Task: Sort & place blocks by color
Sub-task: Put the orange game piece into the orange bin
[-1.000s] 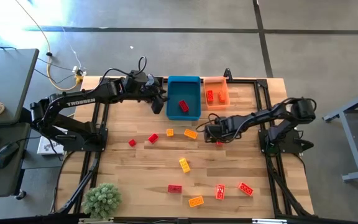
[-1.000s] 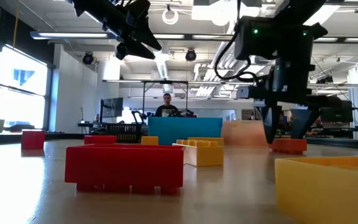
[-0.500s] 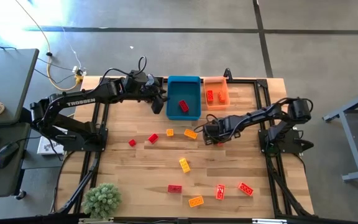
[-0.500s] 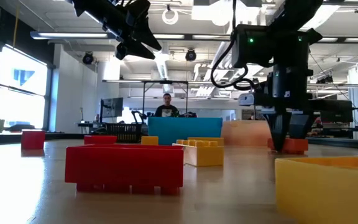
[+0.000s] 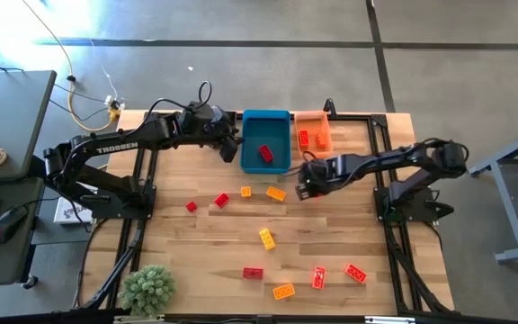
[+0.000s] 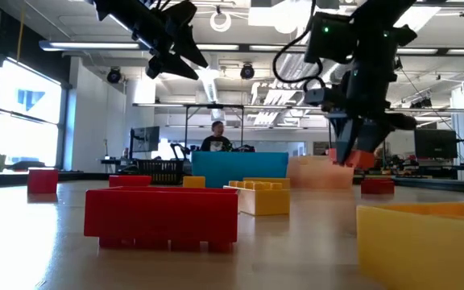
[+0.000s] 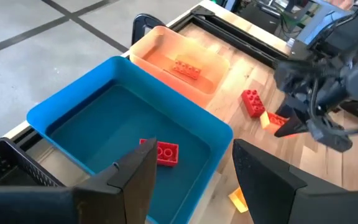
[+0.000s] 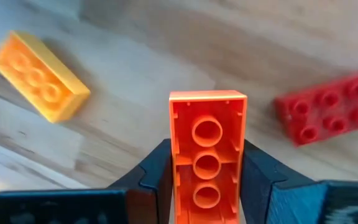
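Far edge of the wooden desk: black bin barely visible and cut off in the left wrist view, contents hidden; just beside it a blue bin holding one red block; next, touching, an orange bin holding orange blocks, count hard to tell from above. Above the desk near the blue bin's left side, left tool hanging released, fingers spread, nothing between them. Scattered on bare wood from left to right: small red block, red block, small orange block, red block, yellow block, orange block, orange block, red block, red block. Close by the blue bin's near right corner, right tool raised off the desk and clenched on an orange block, hollow underside facing the wrist camera, fingers pressing both long sides; below it a red block and a yellow-orange block lying on the wood. Near left corner: small green plant. Beyond the desk: grey floor, a side table with a mouse at left, yellow cable on the floor. Low view: large workshop hall with ceiling lights, a person seated far behind the blue bin, foreground blocks looming large and partly cut off at right.
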